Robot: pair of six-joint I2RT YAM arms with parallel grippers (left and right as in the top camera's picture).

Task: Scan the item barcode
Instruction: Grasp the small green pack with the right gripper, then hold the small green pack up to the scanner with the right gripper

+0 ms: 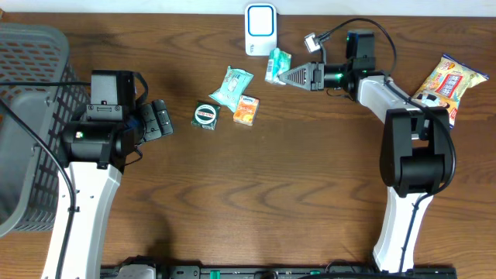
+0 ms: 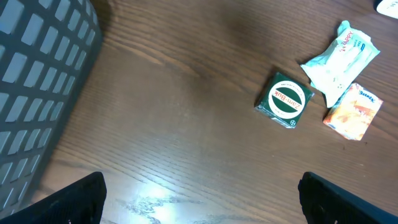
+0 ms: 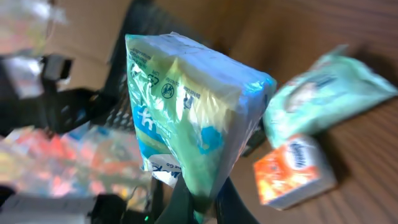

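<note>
Beside the far scanner (image 1: 260, 29), the right gripper (image 1: 284, 77) pinches the tissue pack (image 1: 277, 63); turn its barcode squarely toward the scanner.

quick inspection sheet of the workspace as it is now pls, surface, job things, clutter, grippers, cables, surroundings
surface: brown wood table, no spills seen
job's things: white scanner at the far edge; tissue pack held up just to its right
clutter: wipes pack, square green box, orange box, snack bag at far right
grippers: left gripper open, holding nothing; right gripper shut on the tissue pack
cables: looped cable arcs over the right wrist; left cable runs across the basket
surroundings: grey basket at the left edge; beyond that, nothing seen
</note>
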